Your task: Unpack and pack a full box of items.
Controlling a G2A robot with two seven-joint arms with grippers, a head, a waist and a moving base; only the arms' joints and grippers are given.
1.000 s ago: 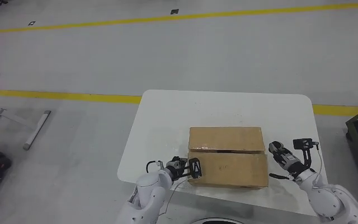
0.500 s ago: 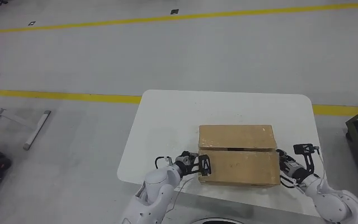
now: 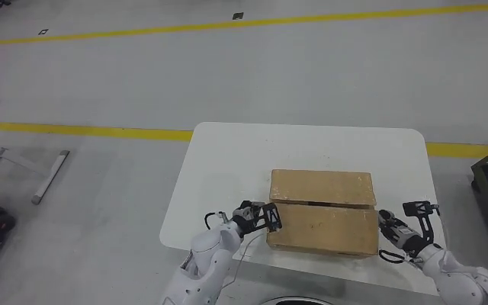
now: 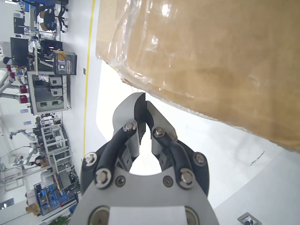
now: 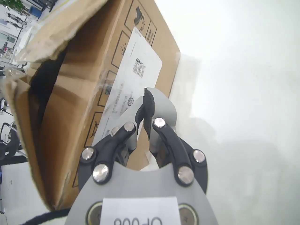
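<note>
A brown cardboard box (image 3: 324,206), flaps down and taped with clear film, lies on the white table (image 3: 229,168) toward its near right part. My left gripper (image 3: 268,216) is shut with nothing in it, its tips (image 4: 143,99) right beside the box's left end (image 4: 199,47). My right gripper (image 3: 386,227) is shut and empty too, close to the box's right end. There the right gripper (image 5: 146,95) faces a white shipping label (image 5: 138,71), and a top flap (image 5: 70,12) stands slightly lifted over a dark gap.
The table's near edge (image 3: 328,267) runs just in front of the box, and both arms reach in over it. Bare tabletop lies behind and left of the box. Yellow floor lines (image 3: 91,131) cross the grey floor beyond.
The box slid to the right across the table with the left gripper behind it; that gripper has since backed off slightly. The right gripper drew back toward the near right edge.
</note>
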